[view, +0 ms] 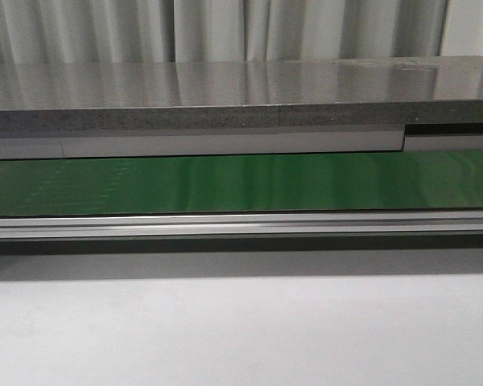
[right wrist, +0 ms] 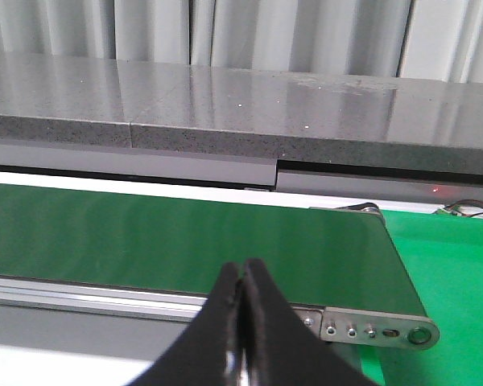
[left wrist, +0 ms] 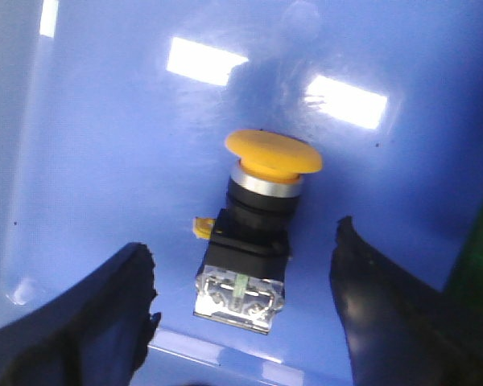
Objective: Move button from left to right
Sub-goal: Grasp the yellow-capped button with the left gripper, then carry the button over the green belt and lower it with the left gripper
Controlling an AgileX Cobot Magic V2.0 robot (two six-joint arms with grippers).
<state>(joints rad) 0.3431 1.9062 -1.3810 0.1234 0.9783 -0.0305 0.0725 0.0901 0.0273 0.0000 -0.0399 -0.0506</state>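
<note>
In the left wrist view the button point(left wrist: 253, 233) lies on its side on the floor of a blue bin point(left wrist: 105, 161). It has a yellow-orange mushroom cap, a black body and a clear terminal block with a small green detail. My left gripper point(left wrist: 245, 265) is open, one black finger on each side of the button's body and apart from it. In the right wrist view my right gripper point(right wrist: 243, 269) is shut and empty, above the near rail of the green conveyor belt point(right wrist: 185, 233). Neither gripper nor the button shows in the front view.
The green conveyor belt point(view: 241, 183) runs across the front view with an aluminium rail point(view: 241, 225) before it and a grey stone slab point(view: 225, 100) behind. The belt's end roller and bracket point(right wrist: 378, 331) show in the right wrist view, with a bright green surface point(right wrist: 451, 265) beyond.
</note>
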